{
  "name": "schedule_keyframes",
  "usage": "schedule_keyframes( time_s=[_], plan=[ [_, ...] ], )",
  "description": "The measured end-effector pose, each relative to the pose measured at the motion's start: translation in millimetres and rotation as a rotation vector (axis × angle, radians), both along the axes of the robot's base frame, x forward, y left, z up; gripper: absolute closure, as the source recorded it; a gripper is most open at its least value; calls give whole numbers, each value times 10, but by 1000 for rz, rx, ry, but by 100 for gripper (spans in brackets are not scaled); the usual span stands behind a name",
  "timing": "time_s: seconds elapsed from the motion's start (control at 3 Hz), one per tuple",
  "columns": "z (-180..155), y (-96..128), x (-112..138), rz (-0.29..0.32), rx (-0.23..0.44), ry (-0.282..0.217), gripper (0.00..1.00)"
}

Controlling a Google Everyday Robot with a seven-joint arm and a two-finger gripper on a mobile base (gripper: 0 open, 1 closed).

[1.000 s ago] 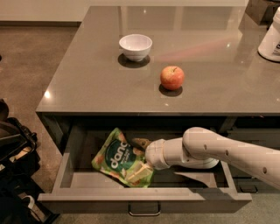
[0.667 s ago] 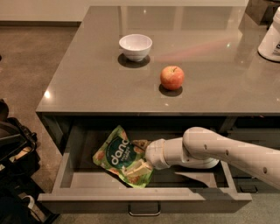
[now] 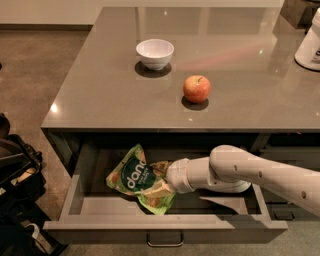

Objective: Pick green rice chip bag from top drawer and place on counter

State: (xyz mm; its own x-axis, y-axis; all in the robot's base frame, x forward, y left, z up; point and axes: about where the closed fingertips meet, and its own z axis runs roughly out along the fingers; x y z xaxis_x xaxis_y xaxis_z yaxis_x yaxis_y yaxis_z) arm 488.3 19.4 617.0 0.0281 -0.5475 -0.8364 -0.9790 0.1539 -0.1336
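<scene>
The open top drawer (image 3: 165, 227) holds the green rice chip bag (image 3: 135, 175) in its left half. My gripper (image 3: 162, 186) is inside too, touching the bag's 4 o'clock edge; I cannot tell if it pinches.

The table (image 3: 100, 90) is a glossy grey-brown stone slab with a thin edge. Its front edge runs just above the end effector (image 3: 162, 184), which sits below it inside the open top drawer (image 3: 165, 231). Everything on the table lies above and beyond the end effector. A red-and-yellow apple (image 3: 196, 88) stands nearest, up and slightly to the right, stem upward. A white bowl (image 3: 155, 52) stands upright farther back, almost straight beyond the end effector and well apart from the apple. A white container (image 3: 309, 45) sits far to the right, cut off by the frame. Behind it is a dark object (image 3: 299, 10), too cropped to name.
</scene>
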Motion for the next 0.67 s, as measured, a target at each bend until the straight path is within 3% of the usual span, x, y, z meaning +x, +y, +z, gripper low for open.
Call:
schedule_keyframes(
  time_s=[0.33, 0.67],
  plan=[
    [1, 0, 0, 0, 0, 0, 100],
    [36, 0, 0, 0, 0, 0, 100]
  ],
)
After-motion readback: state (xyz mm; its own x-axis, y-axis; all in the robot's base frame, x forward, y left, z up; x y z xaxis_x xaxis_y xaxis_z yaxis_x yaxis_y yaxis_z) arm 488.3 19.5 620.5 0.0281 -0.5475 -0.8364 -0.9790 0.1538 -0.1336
